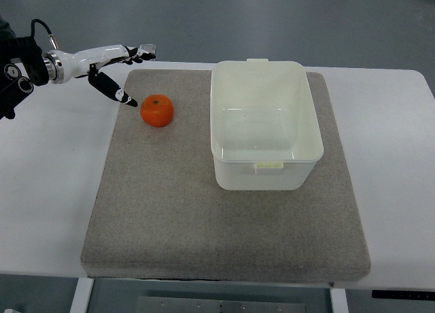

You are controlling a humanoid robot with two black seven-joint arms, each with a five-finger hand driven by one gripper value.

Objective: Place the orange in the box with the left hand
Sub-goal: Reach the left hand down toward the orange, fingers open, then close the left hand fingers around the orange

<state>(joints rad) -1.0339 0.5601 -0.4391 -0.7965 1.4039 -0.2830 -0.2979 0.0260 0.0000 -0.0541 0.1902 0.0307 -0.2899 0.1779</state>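
Grey mat (204,218): open robot hand (115,68) beside orange (157,111).

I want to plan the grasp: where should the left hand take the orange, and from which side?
Grip the orange around its round middle, coming from the left, where the open left hand already is. Its stem faces up, and the box stands on its right.

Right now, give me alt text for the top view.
The left hand, fingers open, reaches in beside an orange on a grey mat. An empty white box stands to the orange's right.
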